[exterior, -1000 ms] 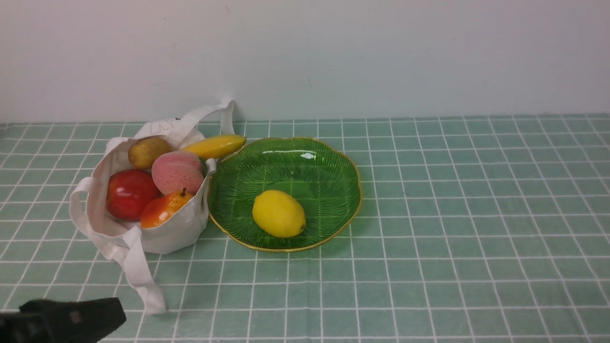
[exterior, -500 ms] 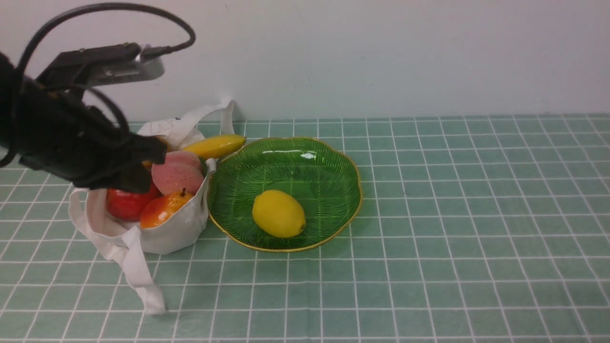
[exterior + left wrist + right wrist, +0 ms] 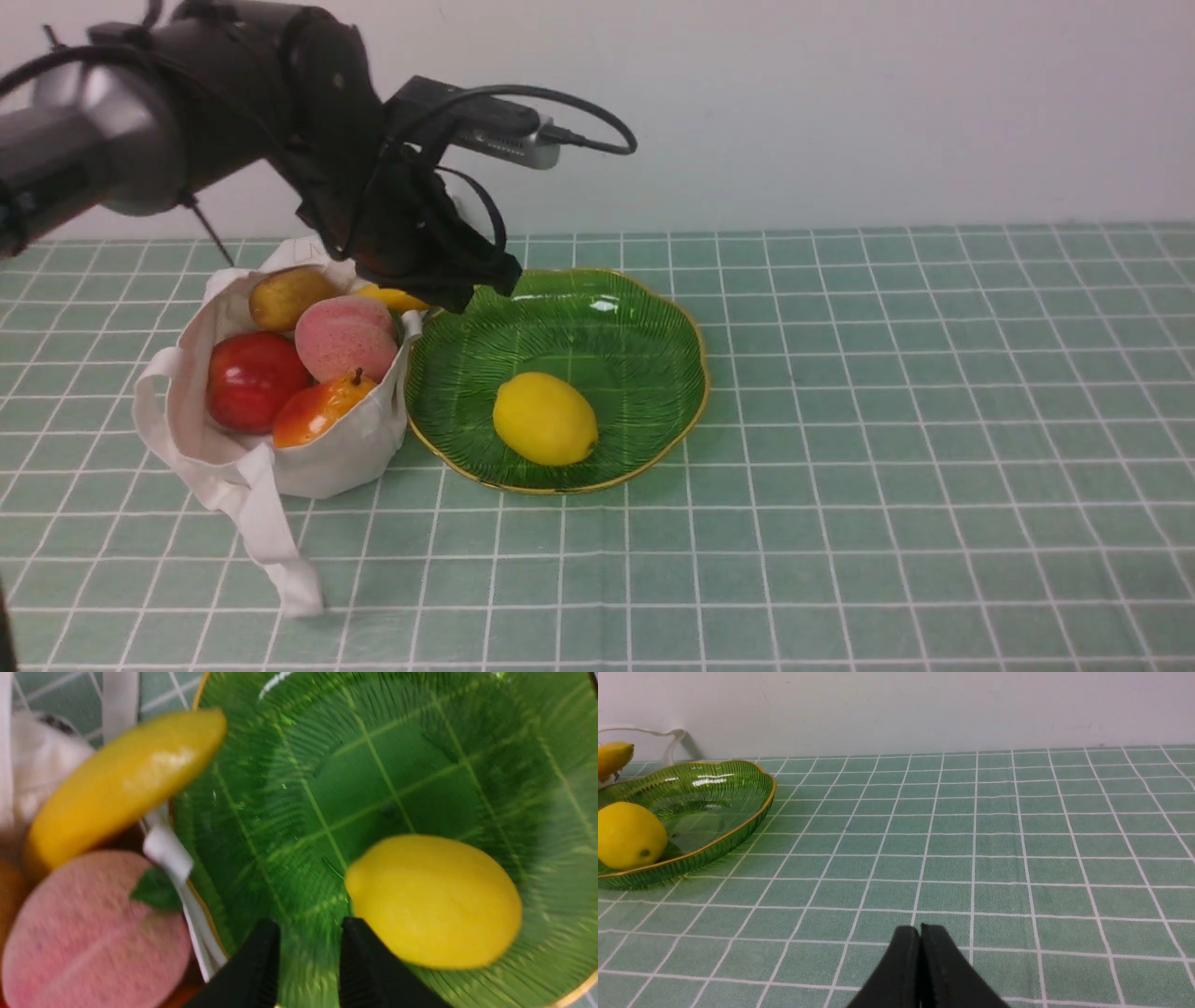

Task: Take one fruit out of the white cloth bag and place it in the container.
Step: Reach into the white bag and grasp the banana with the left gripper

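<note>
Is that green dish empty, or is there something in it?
Not empty: a lemon lies in the green glass dish. The banana rests at the white cloth bag's mouth.

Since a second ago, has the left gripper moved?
Yes. The left gripper was low, nearer than the white cloth bag; it has swung away and rightward to the green dish's far left rim.

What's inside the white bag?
A red apple, a pink peach, an orange fruit, a brownish one and a banana poking out, half hidden by the left gripper. Anything beneath them is covered.
</note>
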Controlling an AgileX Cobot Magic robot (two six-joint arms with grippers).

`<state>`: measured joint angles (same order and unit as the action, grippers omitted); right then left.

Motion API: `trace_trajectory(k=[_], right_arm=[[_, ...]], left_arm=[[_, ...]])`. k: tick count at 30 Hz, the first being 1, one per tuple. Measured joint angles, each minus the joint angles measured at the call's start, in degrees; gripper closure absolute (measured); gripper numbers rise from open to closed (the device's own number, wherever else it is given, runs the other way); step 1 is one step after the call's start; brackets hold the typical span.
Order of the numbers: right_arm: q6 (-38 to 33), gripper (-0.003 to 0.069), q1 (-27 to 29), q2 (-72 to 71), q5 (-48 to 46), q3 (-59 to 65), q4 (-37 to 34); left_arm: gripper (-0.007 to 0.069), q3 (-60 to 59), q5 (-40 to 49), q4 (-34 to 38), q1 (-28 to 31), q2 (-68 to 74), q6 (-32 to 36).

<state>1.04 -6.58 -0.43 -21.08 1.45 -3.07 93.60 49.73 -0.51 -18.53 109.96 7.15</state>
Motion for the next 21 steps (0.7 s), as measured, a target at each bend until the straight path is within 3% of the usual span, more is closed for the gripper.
trace_trajectory(k=[1,2,6,10,16,21], right_arm=[[0.0,0.0671,0.0,0.0,0.0,0.0,0.0],[0.0,0.0671,0.0,0.0,0.0,0.0,0.0],[0.0,0.0671,0.0,0.0,0.0,0.0,0.0],[0.0,0.0671,0.0,0.0,0.0,0.0,0.0],[0.0,0.0671,0.0,0.0,0.0,0.0,0.0],[0.0,0.0671,0.0,0.0,0.0,0.0,0.0]], left_arm=[[0.0417,0.3,-0.1,-0.2,0.0,0.3,0.0],[0.0330,2.3,-1.1,-1.7,0.0,2.2,0.0],[0.0142,5.4,-4.5,-5.6,0.0,6.0,0.0],[0.0027,5.7,-9.8,-10.4,0.0,9.3,0.0],[0.0015,5.7,-13.3,-12.5,0.0,12.2,-0.2],[0.0074,5.7,-13.9,-12.6,0.0,14.1,-0.2]])
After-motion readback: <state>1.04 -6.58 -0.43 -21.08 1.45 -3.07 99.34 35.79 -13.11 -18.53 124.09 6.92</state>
